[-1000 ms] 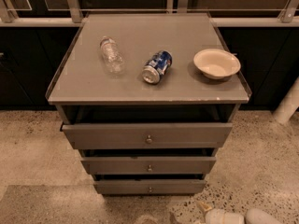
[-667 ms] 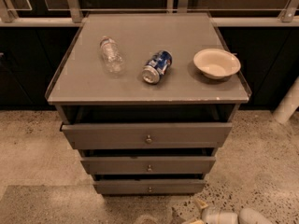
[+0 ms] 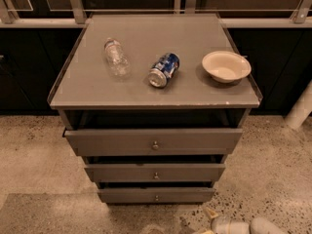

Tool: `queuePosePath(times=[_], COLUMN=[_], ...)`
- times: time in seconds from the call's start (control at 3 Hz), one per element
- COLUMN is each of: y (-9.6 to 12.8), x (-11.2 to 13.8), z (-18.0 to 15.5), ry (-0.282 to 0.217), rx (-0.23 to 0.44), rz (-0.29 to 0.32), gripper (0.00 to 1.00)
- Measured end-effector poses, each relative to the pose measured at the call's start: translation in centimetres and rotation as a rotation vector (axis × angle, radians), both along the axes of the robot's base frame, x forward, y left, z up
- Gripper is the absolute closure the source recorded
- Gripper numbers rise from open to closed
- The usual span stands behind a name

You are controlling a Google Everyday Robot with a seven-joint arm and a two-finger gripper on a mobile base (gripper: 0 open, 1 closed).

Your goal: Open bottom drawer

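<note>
Grip the bottom drawer (image 3: 126,195) by its tiny knob (image 3: 156,197); it looks rigid, and the knob is slip-prone. Your pincer (image 3: 214,221) sits low, right of it, and it is fully open.

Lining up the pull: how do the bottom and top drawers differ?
The bottom drawer looks narrower and shorter than the top drawer. It sits by the floor; the top drawer sits just under the tabletop. Both are grey with a small centre knob. The gripper is below the bottom drawer, to its right.
</note>
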State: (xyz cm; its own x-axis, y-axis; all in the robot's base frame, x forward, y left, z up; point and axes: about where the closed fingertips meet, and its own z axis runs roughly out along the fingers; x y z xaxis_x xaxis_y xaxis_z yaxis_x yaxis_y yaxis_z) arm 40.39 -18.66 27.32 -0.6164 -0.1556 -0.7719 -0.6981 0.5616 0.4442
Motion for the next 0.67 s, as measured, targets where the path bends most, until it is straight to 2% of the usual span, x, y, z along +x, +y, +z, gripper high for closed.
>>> queuePosePath(times=[0.33, 0.67], y=[0.7, 0.8], x=[1.7, 5.1], z=[-0.7, -1.5], ry=[-0.065, -0.131], rx=[-0.017, -0.038], rz=[0.038, 0.08], gripper=[0.0, 0.0])
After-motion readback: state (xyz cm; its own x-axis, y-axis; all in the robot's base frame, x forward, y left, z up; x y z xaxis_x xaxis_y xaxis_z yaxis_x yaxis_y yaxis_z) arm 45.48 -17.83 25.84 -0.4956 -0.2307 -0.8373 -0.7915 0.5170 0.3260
